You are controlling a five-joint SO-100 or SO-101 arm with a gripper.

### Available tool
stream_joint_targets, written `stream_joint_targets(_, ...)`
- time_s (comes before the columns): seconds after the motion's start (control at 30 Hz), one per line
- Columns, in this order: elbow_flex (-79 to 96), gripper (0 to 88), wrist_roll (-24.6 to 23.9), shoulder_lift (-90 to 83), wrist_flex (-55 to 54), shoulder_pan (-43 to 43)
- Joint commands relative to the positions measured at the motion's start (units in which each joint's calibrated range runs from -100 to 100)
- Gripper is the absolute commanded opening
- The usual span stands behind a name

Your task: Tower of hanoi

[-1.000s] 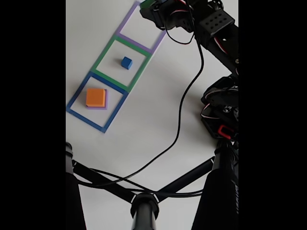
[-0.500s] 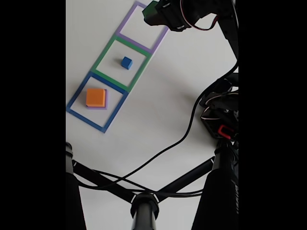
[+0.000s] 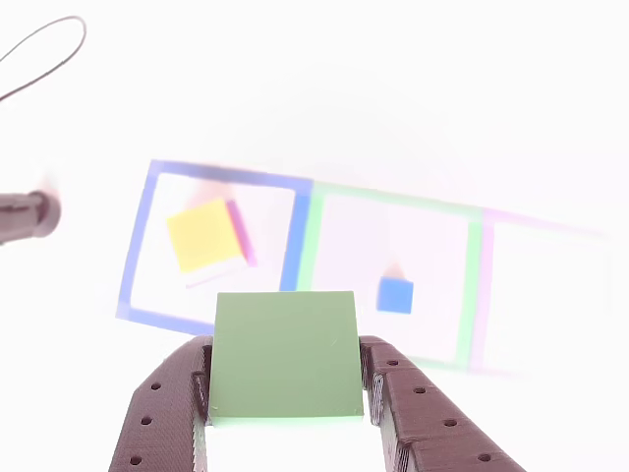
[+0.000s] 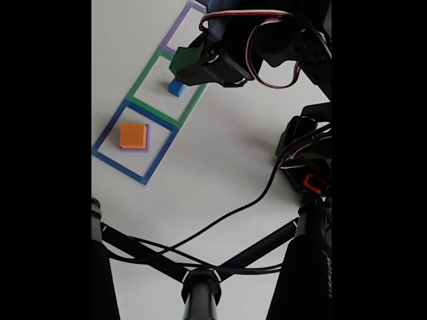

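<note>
White table (image 4: 200,180), taped squares (image 4: 135,141), tripod legs (image 4: 200,267)

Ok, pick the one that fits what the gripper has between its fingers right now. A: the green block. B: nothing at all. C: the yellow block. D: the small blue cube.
A: in the other view the green block sits clamped between the gripper fingers, while the small blue cube lies on the table and the yellow block on a purple block, inside their tape squares.
</note>
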Motion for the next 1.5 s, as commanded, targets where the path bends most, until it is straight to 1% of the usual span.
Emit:
stream_joint_targets(0.0, -2.29, 7.1, -0.45, -2.15, 0.15, -4.37)
stream_joint_targets(0.27, 0.26, 7.0, -0.62, -1.99, -2.27, -10.31)
stream_joint_targets(0.4, 5.71, 7.0, 0.22, -2.07, -7.70, -12.33)
stream_joint_targets(0.47, 11.71, 7.1, 1.24, -2.71, -13.93, -12.90)
stream_joint_targets(0.53, 19.53, 7.3, 2.76, -3.60, -22.44, -13.00)
stream_joint_targets(0.77, 46.98, 7.4, 2.76, -3.92, -56.36, -12.42)
stream_joint_targets(1.0, 63.17, 7.4, 2.76, 2.78, -83.41, -12.33)
stream_joint_targets(1.13, 68.17, 7.4, 2.76, 8.99, -96.12, -12.33)
stream_joint_targets(1.2, 69.35, 7.4, 2.76, 11.82, -100.74, -12.33)
stream_joint_targets(1.33, 70.71, 7.3, 2.76, 17.96, -109.16, -12.04)
stream_joint_targets(1.47, 71.17, 7.3, 2.76, 22.07, -113.93, -11.85)
